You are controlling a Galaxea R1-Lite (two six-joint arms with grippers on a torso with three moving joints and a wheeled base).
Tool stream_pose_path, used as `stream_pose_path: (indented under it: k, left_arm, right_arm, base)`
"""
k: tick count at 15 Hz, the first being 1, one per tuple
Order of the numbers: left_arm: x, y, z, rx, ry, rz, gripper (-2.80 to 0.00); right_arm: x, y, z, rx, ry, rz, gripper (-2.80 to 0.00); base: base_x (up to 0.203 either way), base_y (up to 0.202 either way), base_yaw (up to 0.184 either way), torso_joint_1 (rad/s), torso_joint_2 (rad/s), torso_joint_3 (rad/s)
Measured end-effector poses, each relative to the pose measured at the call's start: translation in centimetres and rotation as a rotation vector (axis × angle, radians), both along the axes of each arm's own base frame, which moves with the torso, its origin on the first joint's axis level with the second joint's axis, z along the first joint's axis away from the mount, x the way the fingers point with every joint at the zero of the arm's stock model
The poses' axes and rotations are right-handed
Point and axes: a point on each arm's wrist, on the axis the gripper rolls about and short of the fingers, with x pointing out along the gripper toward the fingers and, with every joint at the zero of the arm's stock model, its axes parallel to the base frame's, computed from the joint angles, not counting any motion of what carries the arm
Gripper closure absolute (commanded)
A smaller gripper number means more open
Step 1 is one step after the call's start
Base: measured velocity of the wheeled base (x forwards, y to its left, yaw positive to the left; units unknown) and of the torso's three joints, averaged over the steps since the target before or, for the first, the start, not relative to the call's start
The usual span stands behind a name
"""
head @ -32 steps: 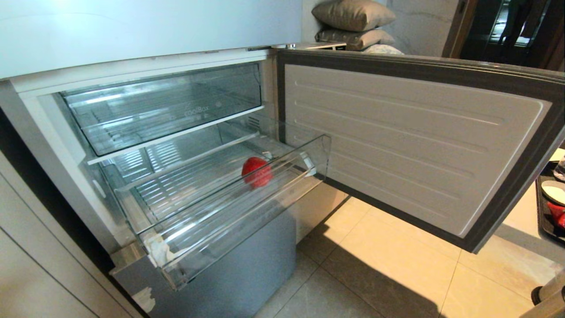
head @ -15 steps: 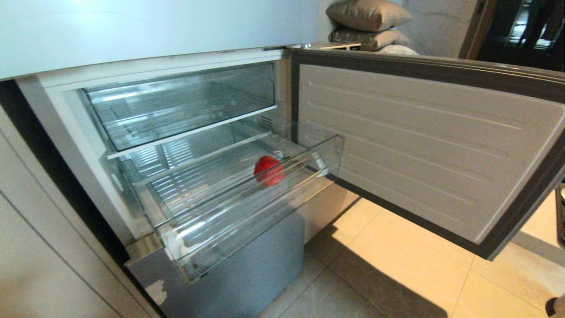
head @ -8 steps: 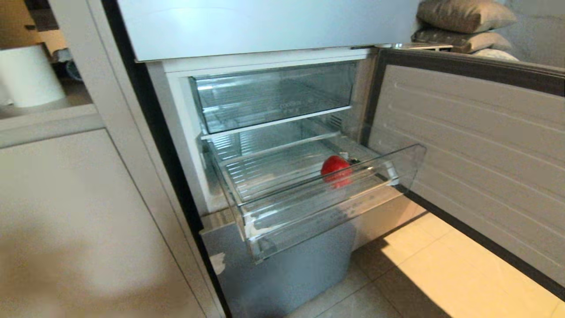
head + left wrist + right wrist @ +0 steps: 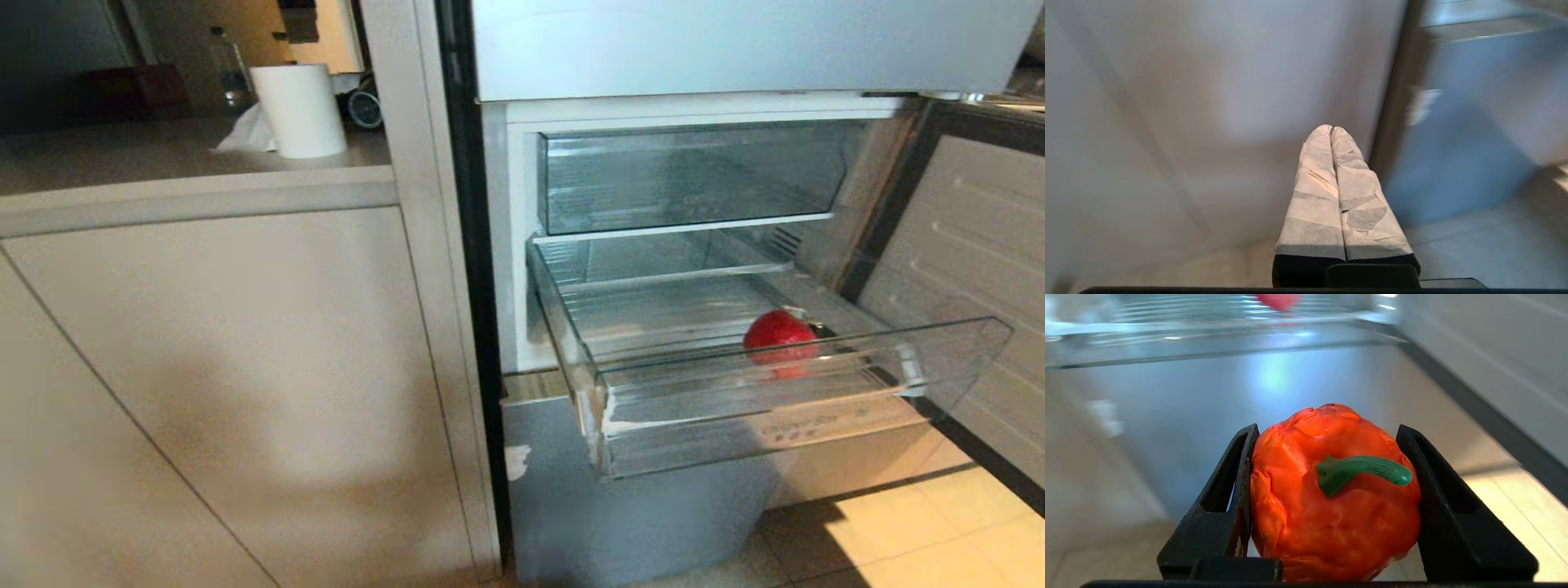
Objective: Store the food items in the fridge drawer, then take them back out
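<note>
The right gripper (image 4: 1327,498) clamps the wrinkled, soft-looking orange-red pepper-shaped fruit with a green stem (image 4: 1335,494) across its sides, likely light and squashy, below the pulled-out clear plastic fridge drawer (image 4: 784,408) at twelve o'clock.

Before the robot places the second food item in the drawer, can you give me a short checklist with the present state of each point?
1. Right gripper holds the orange-red food item between both fingers: ok.
2. Fridge drawer is pulled out, top open: ok.
3. Free floor in the drawer beside the red food item: ok, bare ribbed floor toward the robot's left.
4. Fridge door is swung clear of the drawer: ok.
5. Left gripper is shut, empty, facing the cabinet front, away from the drawer: ok.
6. Right gripper is already above the drawer rim: not ok, it is in front of the panel below the drawer.
</note>
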Motion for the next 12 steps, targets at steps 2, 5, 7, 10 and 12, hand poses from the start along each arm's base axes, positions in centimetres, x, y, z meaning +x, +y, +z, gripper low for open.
stream_pose_path:
  k: [2,5,7,10,12]
  left_arm:
    - [0.0,0.0,0.0,0.0,0.0,0.0,0.0]
    - [0.0,0.0,0.0,0.0,0.0,0.0,0.0]
    - [0.0,0.0,0.0,0.0,0.0,0.0,0.0]
    - [0.0,0.0,0.0,0.0,0.0,0.0,0.0]
    - [0.0,0.0,0.0,0.0,0.0,0.0,0.0]
  right_arm:
    - [0.0,0.0,0.0,-0.01,0.001,0.006,0.0]
    - [0.0,0.0,0.0,-0.01,0.0,0.004,0.0]
    - [0.0,0.0,0.0,-0.014,0.001,0.004,0.0]
    - [-0.2,0.0,0.5,-0.009,-0.01,0.003,0.0]
    - [-0.6,0.0,2.7,-0.003,-0.046,0.017,0.0]
  base:
    - [-0.002,-0.003,0.051,0.004,0.0,0.002]
    - [0.0,0.0,0.0,0.0,0.0,0.0]
    - [0.0,0.0,0.0,0.0,0.0,0.0]
    - [0.0,0.0,0.0,0.0,0.0,0.0]
    - [0.0,0.0,0.0,0.0,0.0,0.0]
